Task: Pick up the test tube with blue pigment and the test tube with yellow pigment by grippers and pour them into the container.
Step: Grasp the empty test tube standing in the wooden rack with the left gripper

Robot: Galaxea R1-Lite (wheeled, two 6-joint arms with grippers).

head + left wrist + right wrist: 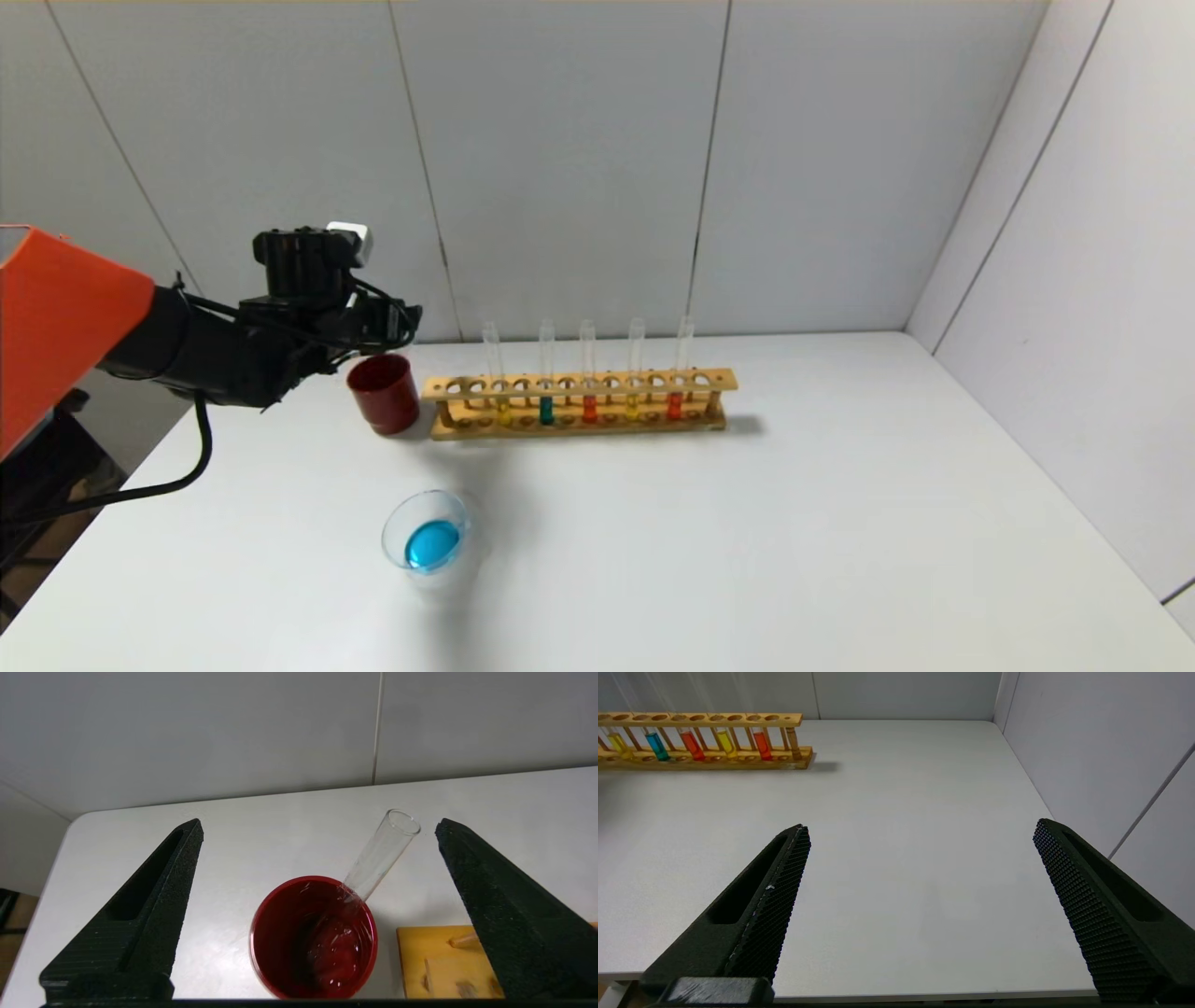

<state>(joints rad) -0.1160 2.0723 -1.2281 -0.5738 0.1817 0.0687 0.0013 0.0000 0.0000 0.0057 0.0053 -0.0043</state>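
My left gripper [385,327] hovers open just above a dark red cup [384,394]; in the left wrist view [318,822] its jaws stand wide apart and empty. An empty clear tube [380,854] leans in that cup [313,938]. The clear glass container [431,541] at the front holds bright blue liquid. One tube with bright blue liquid shows. Two tubes with yellow liquid [504,411] [632,406] stand in the wooden rack [579,385]. My right gripper [920,826] is open and empty over bare table, far from the rack [705,760].
The rack also holds the blue tube [546,409] and two orange-red tubes [589,409] [674,404]. Grey walls stand behind and to the right. The rack's end [439,961] lies close beside the red cup.
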